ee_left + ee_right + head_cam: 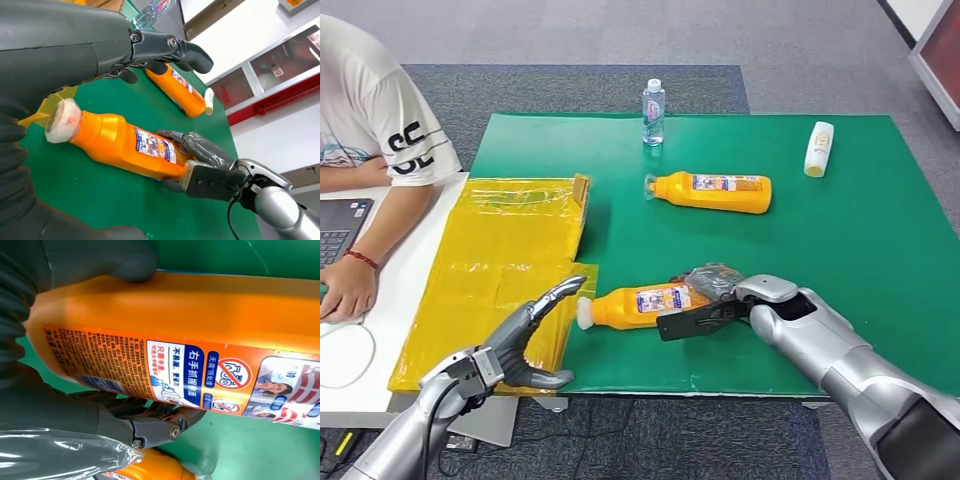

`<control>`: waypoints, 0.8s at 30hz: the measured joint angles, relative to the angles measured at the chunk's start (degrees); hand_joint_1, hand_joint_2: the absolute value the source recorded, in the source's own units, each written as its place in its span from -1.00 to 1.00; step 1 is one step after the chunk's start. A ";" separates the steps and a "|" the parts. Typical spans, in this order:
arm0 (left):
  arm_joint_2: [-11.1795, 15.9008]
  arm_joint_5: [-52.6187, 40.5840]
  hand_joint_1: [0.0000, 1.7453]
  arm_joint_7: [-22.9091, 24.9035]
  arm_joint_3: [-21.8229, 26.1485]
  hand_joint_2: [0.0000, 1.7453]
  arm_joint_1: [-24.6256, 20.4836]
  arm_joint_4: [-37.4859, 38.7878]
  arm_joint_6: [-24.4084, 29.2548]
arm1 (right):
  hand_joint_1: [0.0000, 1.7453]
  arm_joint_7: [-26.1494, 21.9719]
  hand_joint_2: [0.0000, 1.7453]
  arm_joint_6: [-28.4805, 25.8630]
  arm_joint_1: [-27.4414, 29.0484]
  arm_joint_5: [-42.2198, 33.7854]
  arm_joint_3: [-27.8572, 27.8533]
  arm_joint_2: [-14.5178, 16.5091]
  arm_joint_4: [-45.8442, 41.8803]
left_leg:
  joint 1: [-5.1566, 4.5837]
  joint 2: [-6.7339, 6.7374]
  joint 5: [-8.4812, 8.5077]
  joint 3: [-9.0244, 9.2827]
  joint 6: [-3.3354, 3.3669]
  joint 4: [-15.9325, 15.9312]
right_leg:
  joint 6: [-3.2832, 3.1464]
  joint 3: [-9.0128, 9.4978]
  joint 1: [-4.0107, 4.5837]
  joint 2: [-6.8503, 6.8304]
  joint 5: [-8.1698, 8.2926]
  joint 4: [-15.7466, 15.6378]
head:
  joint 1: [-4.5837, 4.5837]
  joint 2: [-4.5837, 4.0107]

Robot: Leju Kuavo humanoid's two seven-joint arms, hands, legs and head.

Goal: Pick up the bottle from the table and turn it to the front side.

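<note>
My right hand (720, 300) is wrapped around the base end of the near orange detergent bottle (641, 306), which lies on its side on the green table (848, 260), its long axis across me and its white cap (584, 313) pointing left. My left hand (524, 335) hovers spread and empty just beside that cap, so I judge the turn belongs to the right wrist.

On the green table mat (848, 280) I count 2 orange plastic bottles w/ white caps: one near the front edge (641, 306), one further back (716, 192). 1 small clear plastic water bottle (653, 111), 1 small white plastic bottle (819, 148). 1 yellow plastic sheet (501, 270). 1 dark laptop (339, 226). 1 person (365, 110). 2 silver robot hands: left hand (520, 338), right hand (712, 298).
</note>
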 joint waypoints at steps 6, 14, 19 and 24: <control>0.02 -0.45 -1.00 -0.01 0.01 1.00 0.24 0.02 0.20 | 1.00 1.07 1.00 -2.75 0.93 -2.04 -0.57 -0.67 0.00 | 0.00 0.00 0.00 0.00 0.00 0.00 | 0.00 0.01 0.00 -0.01 0.00 0.00 | 0.01 0.00; 0.02 -1.53 -1.00 -0.02 0.37 1.00 2.01 0.00 0.45 | 1.00 1.02 1.00 -10.90 6.11 -7.08 -7.16 -1.75 -0.52 | 0.00 -0.02 0.00 -0.01 0.01 0.00 | 0.01 0.02 0.00 -0.02 0.00 0.00 | -0.01 0.00; 0.10 -1.72 -1.00 -0.02 0.99 1.00 3.82 -0.41 0.44 | 1.00 -4.02 1.00 -13.37 13.33 -14.04 -17.73 -2.08 -3.57 | 0.00 -0.05 -0.05 -0.06 0.04 0.00 | 0.04 0.00 0.00 -0.08 -0.05 0.00 | 0.01 0.00; 0.39 -1.58 -1.00 -0.02 1.23 1.00 4.72 -0.49 0.21 | 1.00 -13.16 1.00 -7.59 22.63 -26.86 -31.08 -2.08 -9.83 | 0.00 -0.10 -0.08 -0.18 0.04 0.00 | 0.04 -0.08 0.00 -0.11 -0.07 0.00 | 0.01 0.00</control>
